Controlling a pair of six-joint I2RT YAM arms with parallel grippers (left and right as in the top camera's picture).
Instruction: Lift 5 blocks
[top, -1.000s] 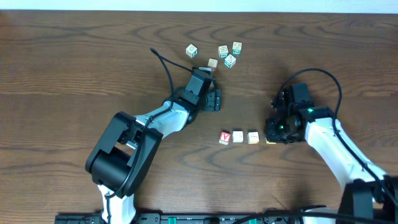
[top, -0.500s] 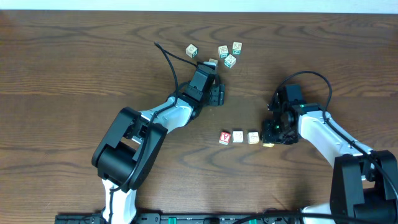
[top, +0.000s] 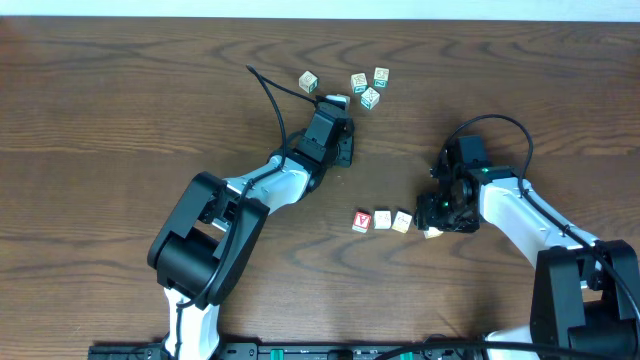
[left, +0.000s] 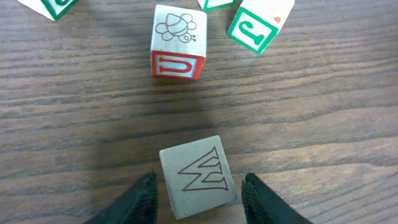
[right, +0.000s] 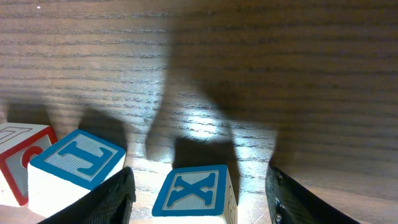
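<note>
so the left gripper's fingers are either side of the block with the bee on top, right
No. In the left wrist view the left gripper straddles the block with the outlined E-like letter; the bee block sits beyond it, untouched.

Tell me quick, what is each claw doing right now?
Left claw: open, straddling the plain wooden block, thin gaps both sides, not gripping.
Right claw: open, blue X block sitting loose inside it, not held.

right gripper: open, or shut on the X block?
Open. Right wrist view: the right gripper straddles the X block, with table showing between its fingers and the block's sides.
</note>
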